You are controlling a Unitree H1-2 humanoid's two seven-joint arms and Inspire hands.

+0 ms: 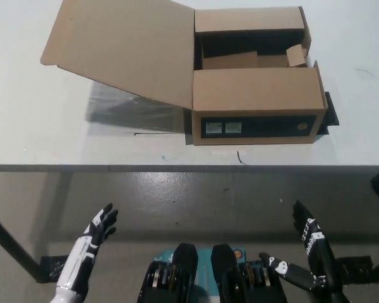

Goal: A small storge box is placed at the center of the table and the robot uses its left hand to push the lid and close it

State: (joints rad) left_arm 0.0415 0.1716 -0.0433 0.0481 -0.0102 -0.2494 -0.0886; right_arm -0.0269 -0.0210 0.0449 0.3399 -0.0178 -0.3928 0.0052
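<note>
Two robot hands down low, both off the desk. The white left robot hand sits at 7 o'clock, fingers spread, holding nothing. The black right robot hand rests at 5 o'clock, also splayed and empty. One cardboard storage box sits on the white desk around 1 o'clock, well apart from the left robot hand, its lid flung open toward 11.
</note>
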